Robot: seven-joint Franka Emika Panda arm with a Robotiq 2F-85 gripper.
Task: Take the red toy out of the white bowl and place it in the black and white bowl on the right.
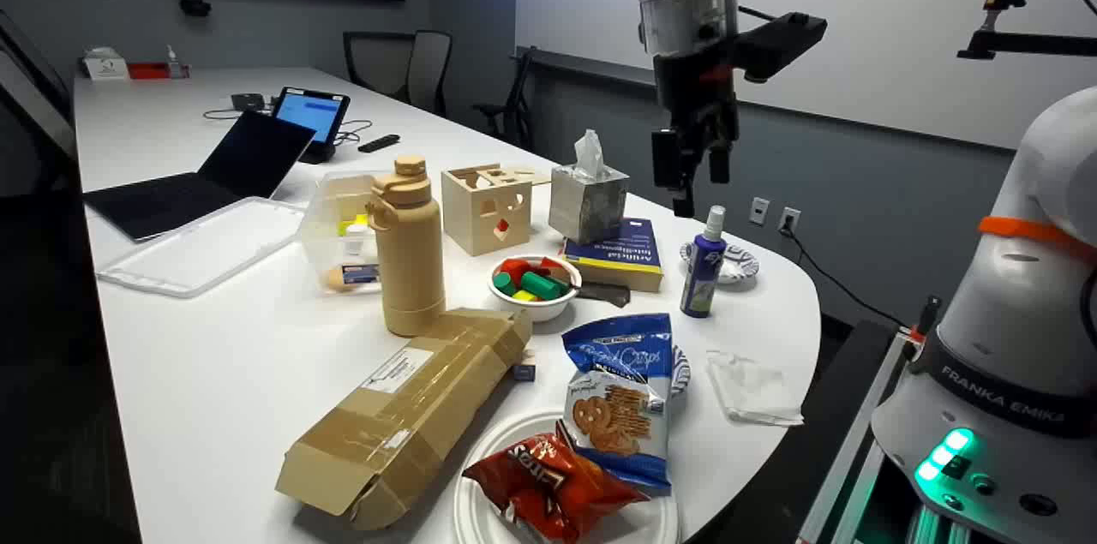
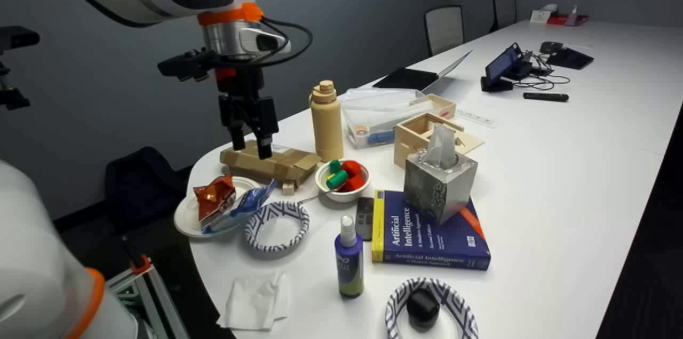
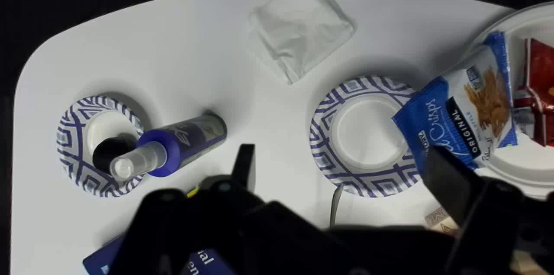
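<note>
The white bowl (image 1: pixel 540 314) (image 2: pixel 346 197) stands on the table in both exterior views. It holds red pieces (image 1: pixel 515 267) (image 2: pixel 351 168) with green and yellow ones, and a utensil handle sticks out. Which red piece is the red toy I cannot tell. A black and white patterned bowl (image 2: pixel 267 246) (image 3: pixel 322 140) holds nothing. Another patterned bowl (image 2: pixel 465 309) (image 3: pixel 69 136) holds a black round object (image 2: pixel 423 307). My gripper (image 1: pixel 701 188) (image 2: pixel 251 148) (image 3: pixel 342 166) is open and empty, high above the table. In the wrist view the white bowl is hidden behind the gripper.
A spray bottle (image 2: pixel 349 261) stands between the patterned bowls. A book (image 2: pixel 427 232) bears a tissue box (image 2: pixel 440 184). A tall bottle (image 1: pixel 410 253), a cardboard box (image 1: pixel 411 415), a wooden shape box (image 1: pixel 487 214) and snack bags (image 1: pixel 617 398) surround the white bowl. A napkin (image 3: pixel 303 28) lies near the edge.
</note>
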